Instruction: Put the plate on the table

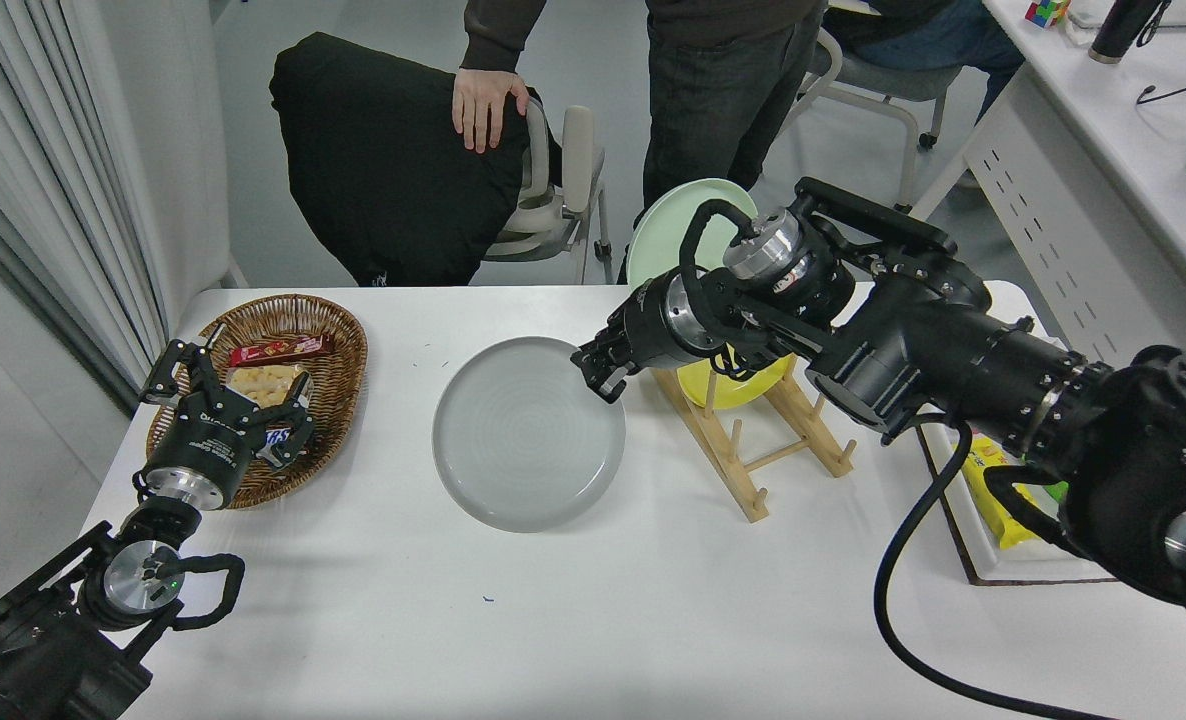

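Note:
The light grey plate (525, 435) is held about level in the air above the white table (593, 620), left of the middle. My right gripper (603, 382) reaches in from the right and is shut on the plate's far right rim. My left gripper (225, 408) is parked at the lower left, open and empty, over the near edge of the basket.
A wooden plate rack (748, 450) right of the grey plate holds a yellow plate (748, 378) and a pale mint-green plate (665, 232). A wicker basket (328, 330) with snacks is at the left, a tray (1028, 565) with snack packs at the right. A person (713, 90) stands at the far side, a hand (483, 100) on a chair.

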Robot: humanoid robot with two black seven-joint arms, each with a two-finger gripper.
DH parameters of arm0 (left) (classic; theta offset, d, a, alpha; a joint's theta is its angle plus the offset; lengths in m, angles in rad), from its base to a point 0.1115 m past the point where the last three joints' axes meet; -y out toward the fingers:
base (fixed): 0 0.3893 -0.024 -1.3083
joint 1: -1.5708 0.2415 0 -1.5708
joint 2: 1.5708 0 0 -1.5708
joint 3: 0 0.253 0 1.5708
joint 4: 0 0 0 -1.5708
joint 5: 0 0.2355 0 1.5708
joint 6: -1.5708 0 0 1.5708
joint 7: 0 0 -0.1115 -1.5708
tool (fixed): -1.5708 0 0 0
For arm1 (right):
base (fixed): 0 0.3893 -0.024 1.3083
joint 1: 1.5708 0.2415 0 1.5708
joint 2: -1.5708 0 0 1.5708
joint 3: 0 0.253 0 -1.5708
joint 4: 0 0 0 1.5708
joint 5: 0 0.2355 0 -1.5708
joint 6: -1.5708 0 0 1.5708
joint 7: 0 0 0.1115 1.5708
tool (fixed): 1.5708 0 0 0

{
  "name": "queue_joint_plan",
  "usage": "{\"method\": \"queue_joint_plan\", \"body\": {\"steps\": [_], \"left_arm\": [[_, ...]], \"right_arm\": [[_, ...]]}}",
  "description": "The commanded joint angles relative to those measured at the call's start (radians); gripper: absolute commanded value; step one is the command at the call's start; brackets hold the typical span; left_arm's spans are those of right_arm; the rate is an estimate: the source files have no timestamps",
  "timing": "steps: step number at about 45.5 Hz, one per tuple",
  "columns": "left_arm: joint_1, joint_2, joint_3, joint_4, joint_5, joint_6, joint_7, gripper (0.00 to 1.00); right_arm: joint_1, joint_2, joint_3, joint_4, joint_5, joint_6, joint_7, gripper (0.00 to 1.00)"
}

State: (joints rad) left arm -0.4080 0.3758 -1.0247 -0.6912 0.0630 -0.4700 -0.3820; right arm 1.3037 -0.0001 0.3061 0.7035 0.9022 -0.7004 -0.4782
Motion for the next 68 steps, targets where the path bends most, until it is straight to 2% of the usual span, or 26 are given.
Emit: {"method": "queue_joint_plan", "body": {"steps": [1, 22, 68], "left_arm": [[0.0, 0.0, 0.0, -0.001, 0.0, -0.001, 0.0, 0.98], [0.0, 0.0, 0.0, -0.001, 0.0, 0.001, 0.0, 0.98], [0.0, 0.0, 0.0, 0.001, 0.0, -0.001, 0.0, 0.98]], "right_arm": [[-0.018, 0.0, 0.034, -0.004, 0.043, -0.085, -0.005, 0.0], [-0.136, 0.0, 0.08, 0.004, 0.083, -0.085, -0.051, 0.0], [-0.274, 0.0, 0.074, -0.033, 0.03, -0.085, -0.051, 0.0]]}}
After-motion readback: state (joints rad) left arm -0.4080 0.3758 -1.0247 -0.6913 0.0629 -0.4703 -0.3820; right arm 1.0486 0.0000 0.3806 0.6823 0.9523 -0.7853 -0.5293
